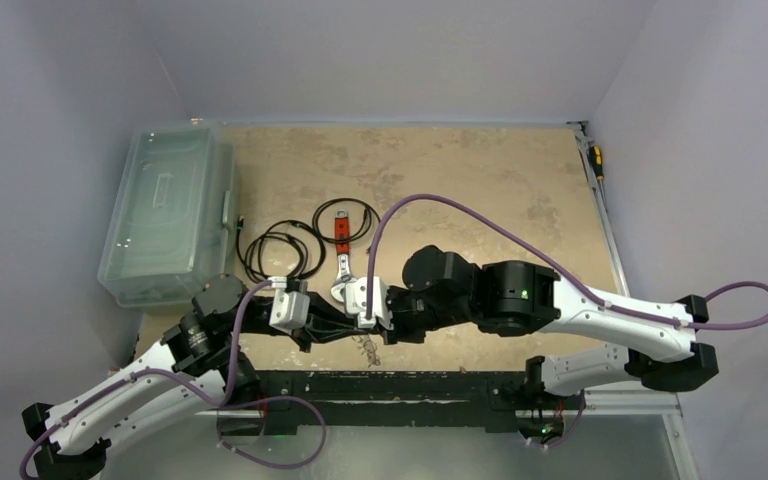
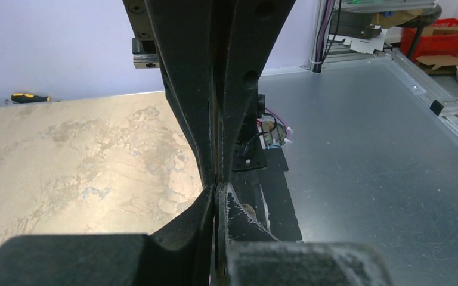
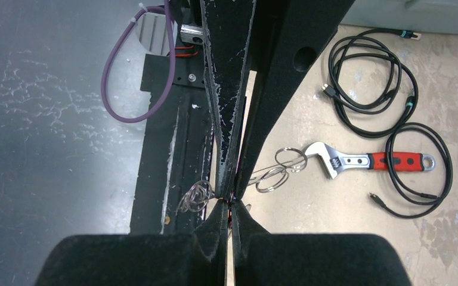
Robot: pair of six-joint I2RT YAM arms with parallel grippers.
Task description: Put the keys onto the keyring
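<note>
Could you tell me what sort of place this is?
Most likely a robotics lab bench: two arms bolted to a screened-off table, a wrench and coiled cables on it, and a red crate of clutter beyond.

— Where's your keyring (image 3: 272, 177)?
— It's thin silvery wire. You can see its loops poking out on both sides of the right gripper (image 3: 229, 192), which is pinched shut on it.
— And your keys?
— Too small to tell from the wire.
</note>
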